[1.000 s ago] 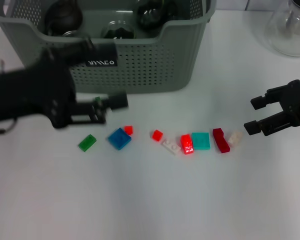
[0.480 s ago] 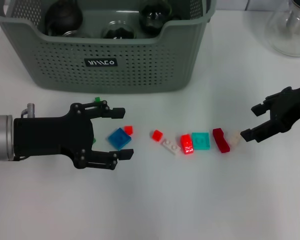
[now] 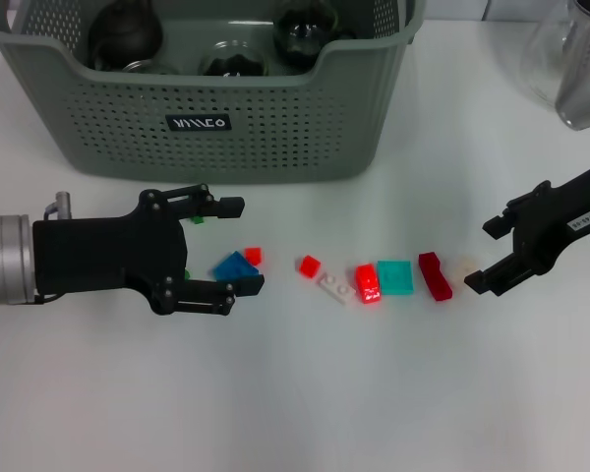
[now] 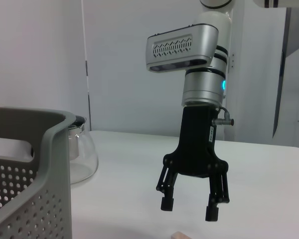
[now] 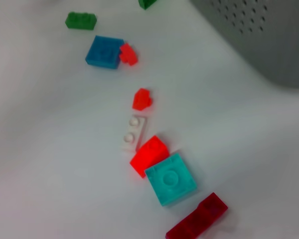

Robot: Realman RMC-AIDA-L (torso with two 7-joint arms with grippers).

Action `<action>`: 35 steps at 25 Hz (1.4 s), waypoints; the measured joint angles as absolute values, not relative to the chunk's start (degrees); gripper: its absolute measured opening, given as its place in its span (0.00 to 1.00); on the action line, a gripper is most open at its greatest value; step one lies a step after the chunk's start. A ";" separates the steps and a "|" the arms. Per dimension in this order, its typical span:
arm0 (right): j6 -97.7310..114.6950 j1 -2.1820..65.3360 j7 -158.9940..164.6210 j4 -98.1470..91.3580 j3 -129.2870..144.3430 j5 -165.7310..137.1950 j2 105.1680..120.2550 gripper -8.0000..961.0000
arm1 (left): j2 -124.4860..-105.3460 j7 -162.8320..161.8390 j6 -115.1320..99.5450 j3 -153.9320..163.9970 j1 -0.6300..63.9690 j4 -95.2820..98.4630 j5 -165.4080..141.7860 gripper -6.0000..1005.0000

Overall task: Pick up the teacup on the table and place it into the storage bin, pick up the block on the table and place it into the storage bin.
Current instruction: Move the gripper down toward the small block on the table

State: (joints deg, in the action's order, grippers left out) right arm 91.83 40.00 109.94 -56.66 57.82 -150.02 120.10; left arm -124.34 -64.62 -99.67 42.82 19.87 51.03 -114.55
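Note:
The grey-green storage bin (image 3: 275, 138) stands at the back of the table, with dark teacups (image 3: 305, 28) inside it. A row of small blocks lies in front of it. My left gripper (image 3: 241, 246) is open, well above the table, with the blue block (image 3: 234, 265) and a small red block (image 3: 253, 256) below its fingertips. My right gripper (image 3: 484, 256) is open at the row's right end, its fingertips beside the cream block (image 3: 462, 265). The left wrist view shows the right gripper (image 4: 189, 209) from the front, open.
The row also holds a red block (image 3: 309, 265), white block (image 3: 332, 286), bright red block (image 3: 367, 283), teal block (image 3: 394, 276) and dark red block (image 3: 434, 275). A green block (image 5: 80, 20) lies by the blue one. A glass teapot (image 3: 570, 59) stands back right.
My left arm has come down from the bin toward the table and moved right, so that its open fingers now hang well above the blue block. The right gripper has sunk toward the cream block.

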 joint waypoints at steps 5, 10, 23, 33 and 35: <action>90.37 39.94 110.17 -56.52 59.90 -150.62 120.09 0.94 | -124.22 -64.59 -98.19 42.93 20.11 50.23 -114.92 0.86; 90.11 40.54 110.35 -55.56 60.91 -151.09 120.13 0.93 | -123.97 -64.48 -96.90 43.15 19.87 50.26 -115.68 0.86; 87.39 40.76 112.69 -54.32 65.94 -151.18 120.15 0.90 | -124.08 -65.69 -91.58 42.82 19.43 51.34 -120.09 0.86; 85.93 41.45 113.44 -52.86 68.12 -151.18 120.15 0.88 | -124.19 -65.74 -91.57 42.79 19.25 51.21 -119.98 0.86; 85.31 41.46 113.90 -52.86 68.99 -151.22 120.14 0.88 | -124.19 -65.74 -91.57 42.74 19.24 51.20 -119.90 0.86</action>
